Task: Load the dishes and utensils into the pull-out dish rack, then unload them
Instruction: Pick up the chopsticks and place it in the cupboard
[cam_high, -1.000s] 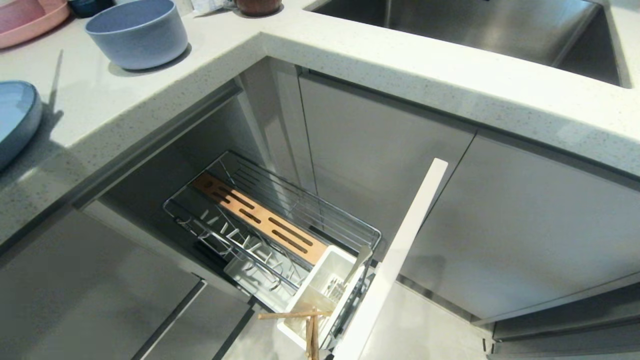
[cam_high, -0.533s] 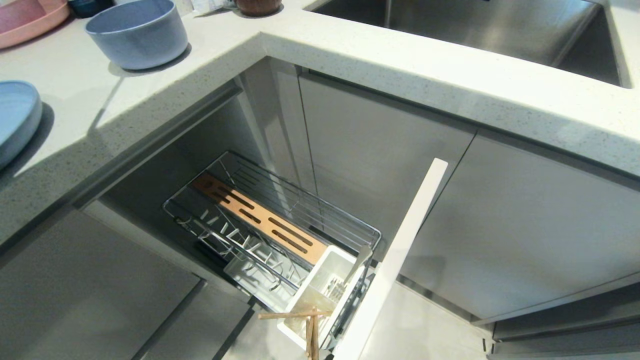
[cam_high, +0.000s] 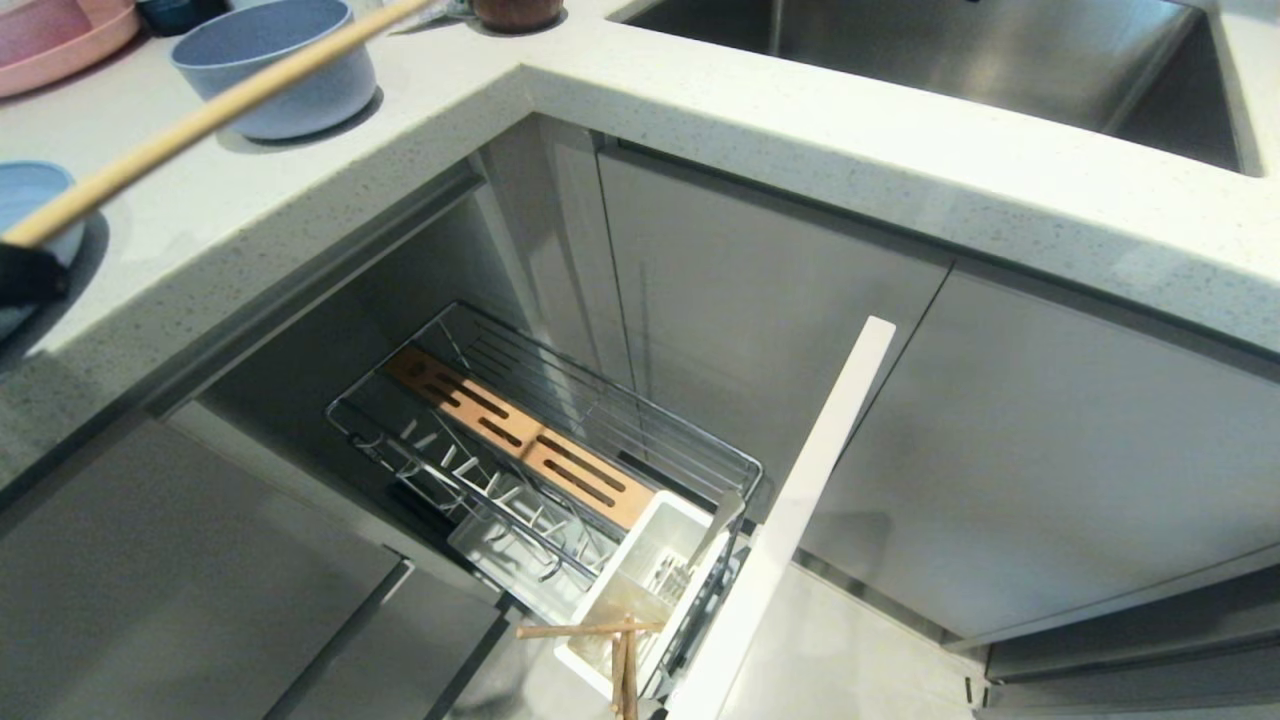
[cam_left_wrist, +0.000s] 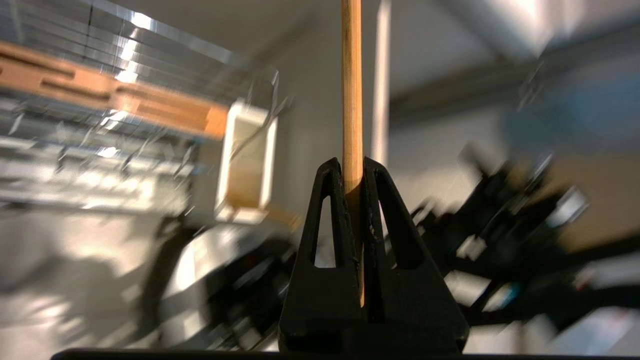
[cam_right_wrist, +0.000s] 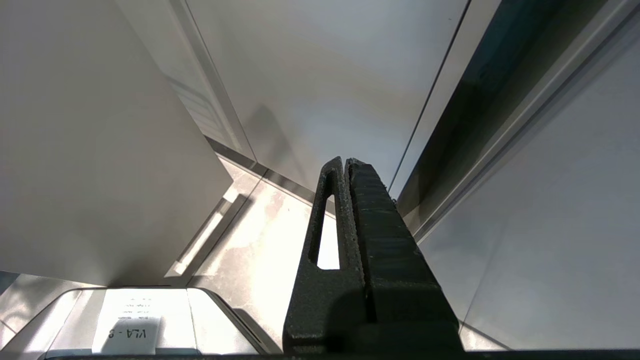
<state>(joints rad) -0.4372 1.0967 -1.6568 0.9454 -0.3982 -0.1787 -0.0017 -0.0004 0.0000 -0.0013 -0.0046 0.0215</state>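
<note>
Left gripper (cam_left_wrist: 354, 167) has its jaws closed tight on one long light-wood chopstick (cam_high: 210, 115), pinched near one end. In the head view the stick slants up from the left edge over the speckled white countertop (cam_high: 780, 130), crossing in front of the round light-blue matte bowl (cam_high: 270, 70) near the counter's back-left part. The wide shallow light-blue plate (cam_high: 30, 195) sits at the counter's left edge, partly behind the gripper.

The narrow chrome wire pull-out dish rack (cam_high: 540, 440) is pulled out below the counter corner; its white plastic utensil cup (cam_high: 640, 590) is at the front end, against the tall grey cabinet front (cam_high: 790, 520). More light-wood sticks (cam_high: 620, 650) are already at the cup, one lying across its rim, and silver metal utensils (cam_high: 700, 555) stand in it. Which step of the task this is I cannot tell; probably carrying the stick to the cup.

To do it well: tip the chopstick near upright, free end down, centre it over the cup, lower clear of the stick across the rim, release only once the tip is inside.

Versus the earlier frames: no chopstick or gripper showed in the head view then; both have now come in at the left. Bowl, plate, rack unchanged.

Right gripper (cam_right_wrist: 345, 162) is parked low by the cabinet fronts, jaws closed, holding nothing.
</note>
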